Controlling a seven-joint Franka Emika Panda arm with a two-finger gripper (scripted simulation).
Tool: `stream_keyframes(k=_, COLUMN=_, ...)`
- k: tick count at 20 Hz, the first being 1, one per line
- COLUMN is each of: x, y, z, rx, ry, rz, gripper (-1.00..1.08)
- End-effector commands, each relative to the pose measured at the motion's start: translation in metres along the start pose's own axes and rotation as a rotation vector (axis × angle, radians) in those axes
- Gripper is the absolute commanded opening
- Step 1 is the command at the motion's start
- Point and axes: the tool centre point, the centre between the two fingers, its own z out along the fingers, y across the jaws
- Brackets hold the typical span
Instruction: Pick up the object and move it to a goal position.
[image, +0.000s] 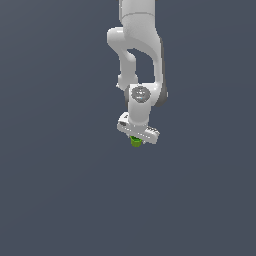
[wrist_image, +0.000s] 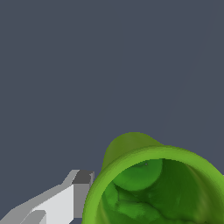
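The object is a tiny bright green cup (image: 135, 142) with a hollow top. In the exterior view it hangs just under my white gripper (image: 136, 138), between the fingers and much narrower than the hand. In the wrist view the cup (wrist_image: 153, 183) is very close and fills the corner, its open top facing the camera. One grey-tipped finger (wrist_image: 81, 189) presses against the cup's outer wall. The other finger is hidden behind the cup or out of frame. The gripper is shut on the cup.
The white arm (image: 142, 55) reaches down from the top of the exterior view. Everything around it is a plain dark grey-blue surface (image: 55, 190), with no other objects or edges in view.
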Motion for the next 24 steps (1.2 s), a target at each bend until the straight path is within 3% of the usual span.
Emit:
stream_keyframes(k=1, x=0.000, y=0.000, z=-0.002, rx=0.000, ry=0.000, rz=0.000, gripper=-1.00)
stream_keyframes(k=11, x=-0.008, y=-0.001, z=-0.041, rx=0.000, ry=0.000, rz=0.001, gripper=-1.00)
stream_keyframes(k=24, x=-0.030, y=-0.004, z=-0.154, rx=-0.001, ry=0.000, rz=0.001, gripper=-1.00)
